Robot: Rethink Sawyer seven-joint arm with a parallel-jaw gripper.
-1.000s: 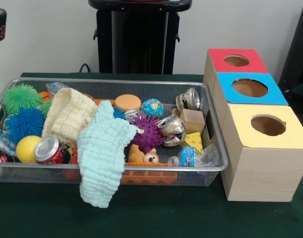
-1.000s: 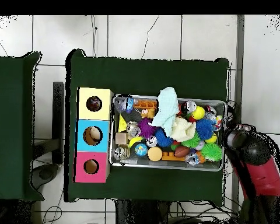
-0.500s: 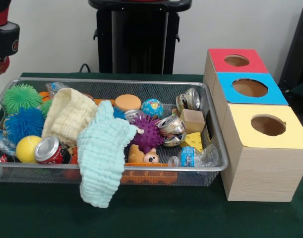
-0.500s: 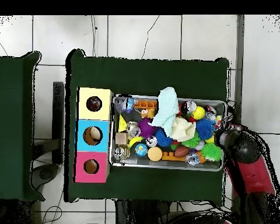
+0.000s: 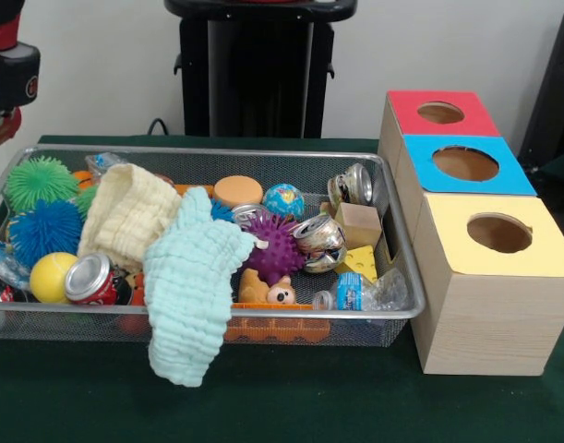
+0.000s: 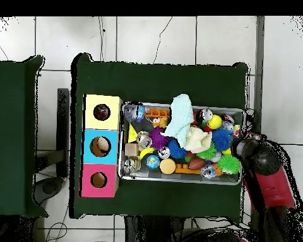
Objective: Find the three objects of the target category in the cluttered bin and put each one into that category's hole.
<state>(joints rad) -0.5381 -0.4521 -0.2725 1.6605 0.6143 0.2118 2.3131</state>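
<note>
The bin is a long silver wire-mesh basket on the green table, full of clutter; it also shows in the overhead view. The hole is the round cut-out in the yellow-topped wooden box, right of the bin and nearest the camera; overhead it shows something dark inside. The red and black arm end hangs at the top left, above the bin's left end. Overhead, my gripper sits at the bin's right end; its state cannot be seen.
A mint cloth drapes over the bin's front rim, with a cream cloth behind it. Crushed cans, spiky balls, a yellow ball and a plastic bottle lie inside. Blue-topped and red-topped boxes stand behind the yellow one.
The arm has moved in toward the bin's end and now shows more at the front view's top left. Nothing in the bin has moved.
</note>
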